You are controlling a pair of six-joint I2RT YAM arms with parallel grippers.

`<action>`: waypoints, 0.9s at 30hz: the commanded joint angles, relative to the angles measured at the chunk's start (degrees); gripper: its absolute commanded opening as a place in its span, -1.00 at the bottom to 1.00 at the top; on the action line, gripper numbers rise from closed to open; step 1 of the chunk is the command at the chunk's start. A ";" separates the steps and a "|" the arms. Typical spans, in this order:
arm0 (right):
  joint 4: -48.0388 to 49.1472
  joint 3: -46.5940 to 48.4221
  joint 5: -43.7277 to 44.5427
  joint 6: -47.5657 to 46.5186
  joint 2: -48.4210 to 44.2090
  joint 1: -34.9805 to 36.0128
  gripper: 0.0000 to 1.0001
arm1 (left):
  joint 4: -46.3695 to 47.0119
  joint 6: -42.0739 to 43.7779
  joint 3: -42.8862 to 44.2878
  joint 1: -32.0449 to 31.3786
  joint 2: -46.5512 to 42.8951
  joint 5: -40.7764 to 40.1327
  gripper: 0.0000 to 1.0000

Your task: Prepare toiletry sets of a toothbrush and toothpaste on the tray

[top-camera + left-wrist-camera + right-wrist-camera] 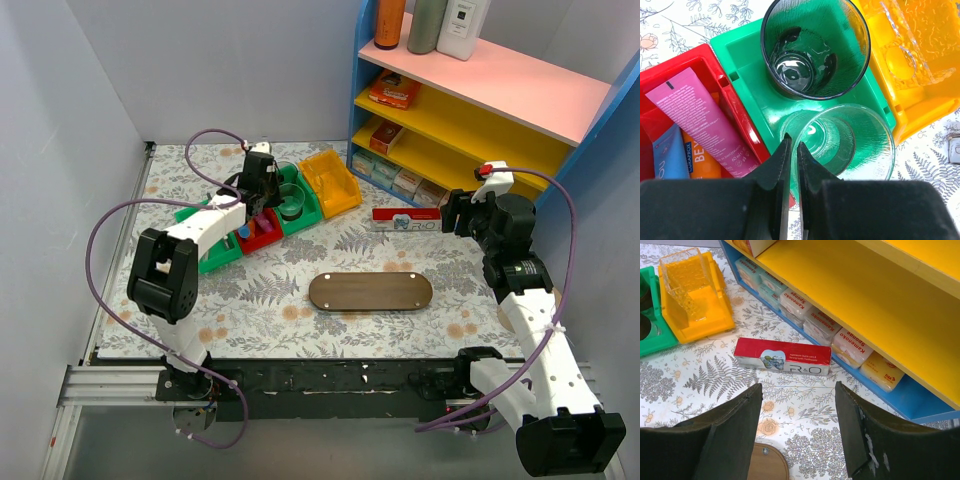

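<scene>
A magenta-pink toothpaste tube (pixel 700 125) and a blue one (pixel 667 157) lie in the red bin (pixel 735 110), over an orange tube. No toothbrush shows. The dark oval wooden tray (pixel 370 292) lies bare at the table's middle, and its end shows in the right wrist view (pixel 767 465). My left gripper (pixel 792 146) is over the green bin (pixel 295 205), shut on the near-left rim of a clear glass cup (pixel 855 145). My right gripper (pixel 797 387) hangs open above the cloth, just short of a red toothpaste box (pixel 782 356).
A second, darker glass (pixel 815 50) stands behind the clear one in the green bin. A yellow bin (pixel 920 100) holds a clear plastic holder. The blue shelf (pixel 470 110) with sponge packs stands at the back right, close behind the red box (pixel 405 220).
</scene>
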 commanded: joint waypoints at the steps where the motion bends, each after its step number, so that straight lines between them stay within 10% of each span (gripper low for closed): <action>1: 1.53 2.26 0.12 -0.57 -0.37 0.13 0.35 | 2.23 -0.87 -0.63 0.07 -6.39 0.90 -1.00; 27: -0.14 3.40 0.12 -0.84 0.34 0.13 0.33 | 8.21 -0.18 -9.94 0.95 -20.18 6.97 -1.00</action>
